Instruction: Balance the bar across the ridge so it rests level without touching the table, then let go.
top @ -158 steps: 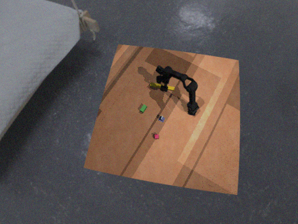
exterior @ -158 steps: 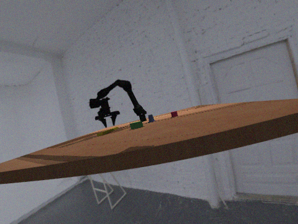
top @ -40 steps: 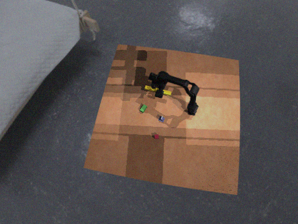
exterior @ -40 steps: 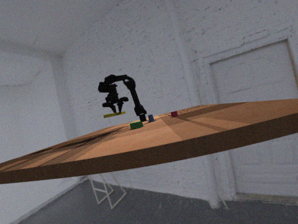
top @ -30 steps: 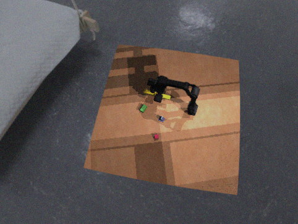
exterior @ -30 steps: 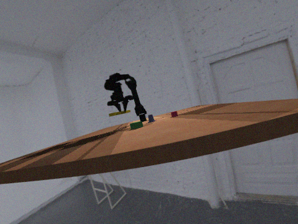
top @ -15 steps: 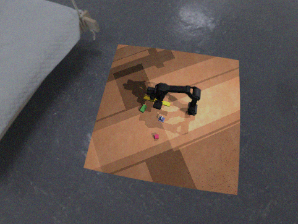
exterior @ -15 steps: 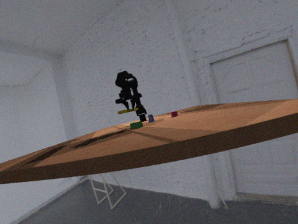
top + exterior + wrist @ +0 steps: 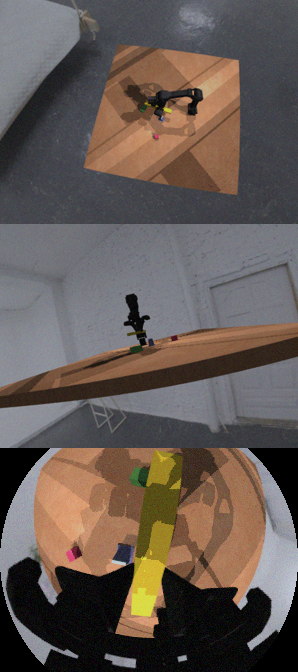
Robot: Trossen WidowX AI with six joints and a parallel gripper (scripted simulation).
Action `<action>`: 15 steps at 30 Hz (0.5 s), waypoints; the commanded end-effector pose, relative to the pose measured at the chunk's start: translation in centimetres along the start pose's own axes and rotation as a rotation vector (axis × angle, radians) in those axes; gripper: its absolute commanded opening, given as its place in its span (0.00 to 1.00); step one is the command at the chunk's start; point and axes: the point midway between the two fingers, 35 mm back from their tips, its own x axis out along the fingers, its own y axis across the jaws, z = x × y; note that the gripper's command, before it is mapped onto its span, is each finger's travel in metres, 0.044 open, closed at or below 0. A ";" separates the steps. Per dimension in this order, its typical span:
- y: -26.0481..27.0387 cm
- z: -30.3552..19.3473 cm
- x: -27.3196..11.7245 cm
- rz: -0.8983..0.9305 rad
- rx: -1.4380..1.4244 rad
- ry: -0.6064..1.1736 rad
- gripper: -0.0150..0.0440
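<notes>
The yellow bar [image 9: 167, 111] [image 9: 131, 333] [image 9: 159, 508] is held in the air above the table. My gripper [image 9: 157, 107] [image 9: 138, 332] [image 9: 148, 568] is shut on it, with one end reaching far ahead of the fingers in the wrist view. A small blue block [image 9: 161, 119] [image 9: 151, 342] [image 9: 122, 554] narrows towards its top and may be the ridge. It stands on the table, beside the bar in the wrist view and touching nothing. The bar's clearance above the table is hard to judge.
A green block [image 9: 143, 108] [image 9: 136, 349] [image 9: 138, 476] lies on the wooden table [image 9: 210, 148] [image 9: 198, 360], near the bar's far end in the wrist view. A small red block [image 9: 156, 137] [image 9: 174, 338] [image 9: 73, 553] stands farther off, beyond the blue one. Shadows of the arm cross the table.
</notes>
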 end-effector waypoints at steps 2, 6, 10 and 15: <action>1.4 -1.2 0.1 0.003 0.014 0.003 0.25; 2.6 -2.2 0.1 0.004 0.023 0.004 0.25; 3.7 -3.3 0.1 0.005 0.032 0.005 0.25; 4.9 -4.7 0.2 0.006 0.044 0.006 0.25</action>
